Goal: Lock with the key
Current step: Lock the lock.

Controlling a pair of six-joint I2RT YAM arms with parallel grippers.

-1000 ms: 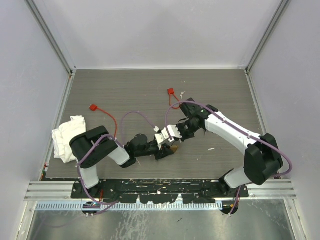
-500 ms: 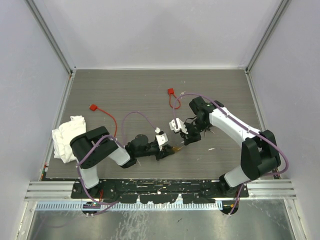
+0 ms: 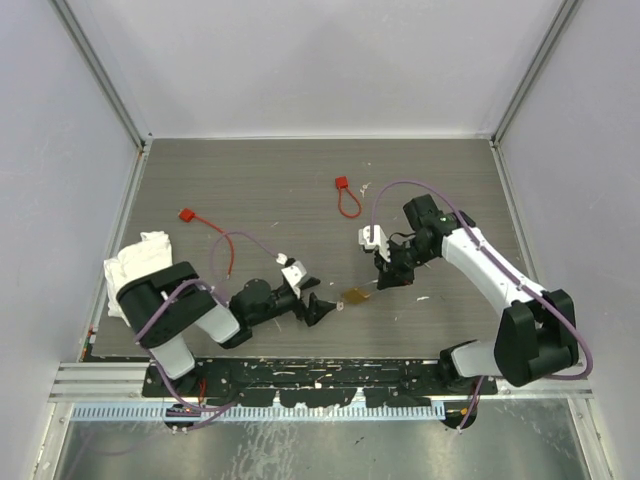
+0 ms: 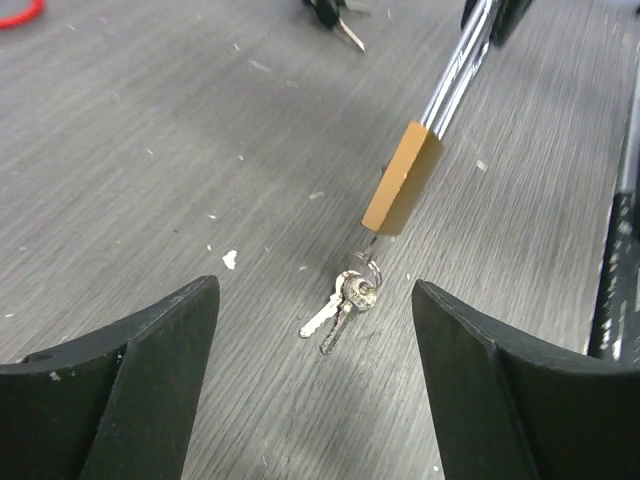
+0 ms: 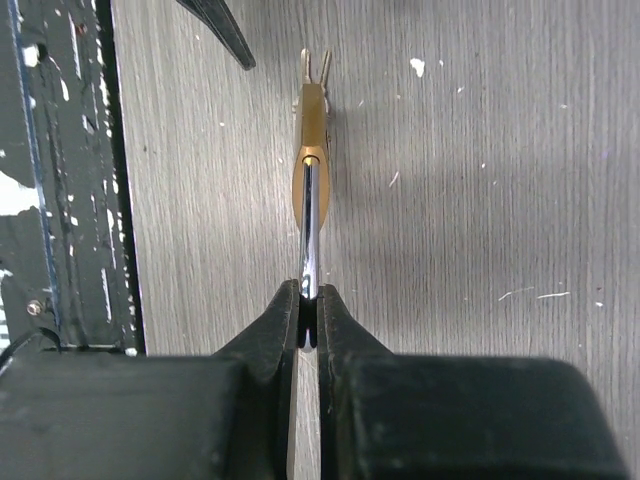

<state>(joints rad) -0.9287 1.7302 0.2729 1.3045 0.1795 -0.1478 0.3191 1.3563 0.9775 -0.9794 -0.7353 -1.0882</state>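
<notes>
A padlock with a brass body [image 4: 402, 178] and a long chrome shackle [image 4: 460, 70] lies low over the table. My right gripper [image 5: 309, 300] is shut on the shackle [image 5: 311, 220], with the brass body [image 5: 311, 140] pointing away from it. The key [image 4: 345, 300] is a small silver bunch at the body's lower end, its blades hanging above the table. My left gripper [image 4: 314, 287] stands open just short of the key, touching nothing. From above, the padlock [image 3: 354, 296] sits between the left gripper [image 3: 318, 308] and the right gripper [image 3: 385, 280].
A white cloth [image 3: 135, 270] lies at the left edge. Two red cable seals [image 3: 345, 195] [image 3: 205, 228] lie farther back. The metal rail [image 3: 320, 375] runs along the near edge. Grey walls enclose the table on three sides.
My left gripper has opened, let go of the key and drawn back to the left. My right gripper has carried the padlock by its shackle to the right.
</notes>
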